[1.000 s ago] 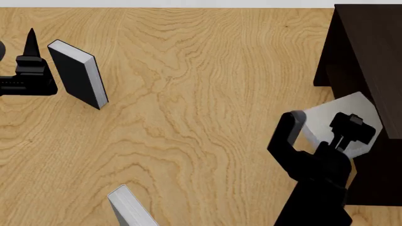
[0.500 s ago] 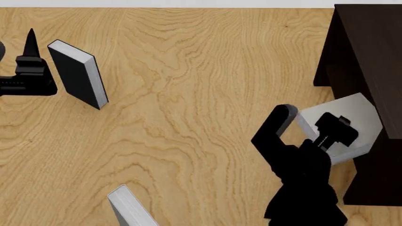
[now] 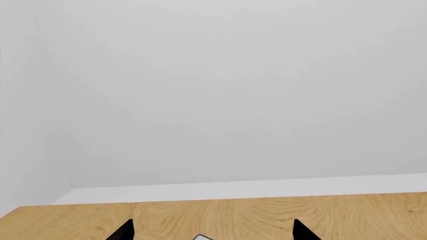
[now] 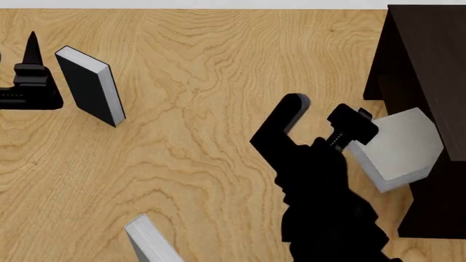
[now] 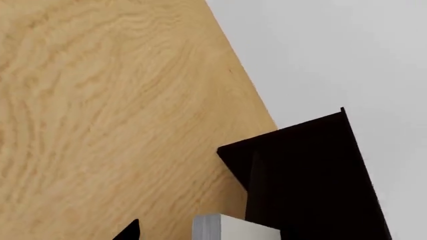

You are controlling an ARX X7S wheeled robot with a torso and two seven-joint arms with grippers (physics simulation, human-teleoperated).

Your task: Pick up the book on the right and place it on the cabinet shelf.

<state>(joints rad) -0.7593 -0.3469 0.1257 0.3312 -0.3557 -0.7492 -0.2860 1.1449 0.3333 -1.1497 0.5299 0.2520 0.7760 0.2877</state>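
The light-grey book point(image 4: 400, 150) stands tilted at the open front of the dark cabinet point(image 4: 429, 49), its far edge tucked under the cabinet's top. The cabinet shelf is lost in the dark interior. My right gripper point(image 4: 322, 110) is open just left of the book. Its right finger overlaps the book's near corner, and nothing is held between the fingers. In the right wrist view the book's point(image 5: 233, 231) page edge sits beside one fingertip point(image 5: 131, 231), in front of the cabinet point(image 5: 313, 170). My left gripper point(image 4: 30, 65) is open at the far left.
A black-covered book point(image 4: 91, 84) stands on edge next to the left gripper. A second grey book point(image 4: 149, 240) stands at the near edge of the wooden table point(image 4: 204, 136). The left wrist view shows the table's far edge point(image 3: 233, 200) and a white wall.
My right gripper, which straddled the grey book a second ago, has drawn back to the left and off it. The book stayed at the cabinet. The left gripper shifted slightly.
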